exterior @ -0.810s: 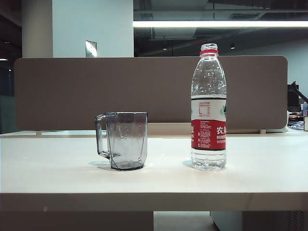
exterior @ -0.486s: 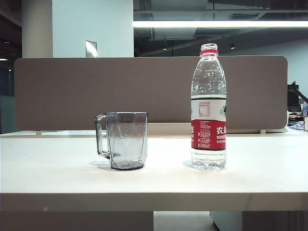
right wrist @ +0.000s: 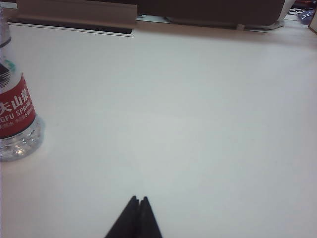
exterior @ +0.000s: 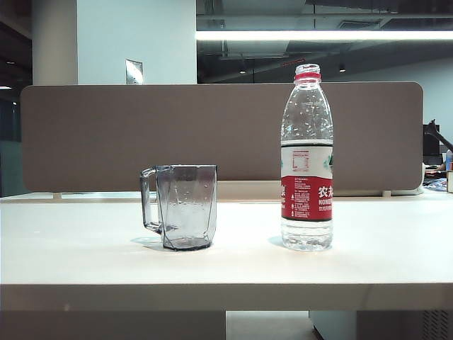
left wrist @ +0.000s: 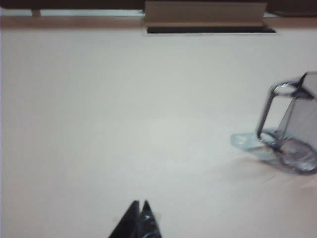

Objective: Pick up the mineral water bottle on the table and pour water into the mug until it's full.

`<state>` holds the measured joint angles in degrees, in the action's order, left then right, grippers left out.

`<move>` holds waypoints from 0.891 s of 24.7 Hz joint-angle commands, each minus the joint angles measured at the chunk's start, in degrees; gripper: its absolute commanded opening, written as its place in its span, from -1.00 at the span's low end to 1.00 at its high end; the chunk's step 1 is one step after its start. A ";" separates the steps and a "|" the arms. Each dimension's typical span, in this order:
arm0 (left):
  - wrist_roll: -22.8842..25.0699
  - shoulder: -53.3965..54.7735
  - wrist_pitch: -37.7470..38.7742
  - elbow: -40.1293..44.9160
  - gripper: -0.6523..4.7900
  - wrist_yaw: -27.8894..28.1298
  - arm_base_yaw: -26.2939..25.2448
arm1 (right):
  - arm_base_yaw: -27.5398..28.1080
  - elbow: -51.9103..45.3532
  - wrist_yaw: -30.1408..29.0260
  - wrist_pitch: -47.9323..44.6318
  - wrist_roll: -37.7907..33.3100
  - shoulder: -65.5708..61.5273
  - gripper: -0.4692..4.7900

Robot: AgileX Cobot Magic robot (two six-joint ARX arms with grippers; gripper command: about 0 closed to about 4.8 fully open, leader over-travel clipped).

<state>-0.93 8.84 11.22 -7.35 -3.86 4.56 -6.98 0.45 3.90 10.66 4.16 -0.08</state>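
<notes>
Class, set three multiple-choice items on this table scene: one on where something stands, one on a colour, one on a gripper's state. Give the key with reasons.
1. In the exterior view, the mug stands where relative to the mineral water bottle?
A. to its left
B. to its right
C. on top of it

2. The bottle's label is mainly
A. blue
B. red and white
C. green and black

3. The right gripper is
A. shut on the bottle
B. open around the mug
C. shut, holding nothing

Key: 1 A, the mug stands apart at the left; 2 B, a red band under white; 3 C, its fingertips meet over bare table.
</notes>
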 commanded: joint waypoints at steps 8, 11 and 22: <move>-8.52 22.49 8.28 -24.79 -0.78 -11.56 9.40 | -0.02 -0.42 -0.20 -0.50 0.17 0.07 -0.77; -8.46 25.20 14.53 -28.50 -0.78 -11.61 12.26 | -0.02 -0.42 -0.20 -0.52 0.17 0.07 -0.77; 4.20 26.84 26.84 -31.93 -0.78 -14.86 19.17 | -0.02 -0.42 -0.17 -0.50 0.17 0.07 -0.77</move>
<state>0.73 35.75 38.26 -39.09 -18.33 22.96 -6.98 0.45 3.88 10.66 4.16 -0.08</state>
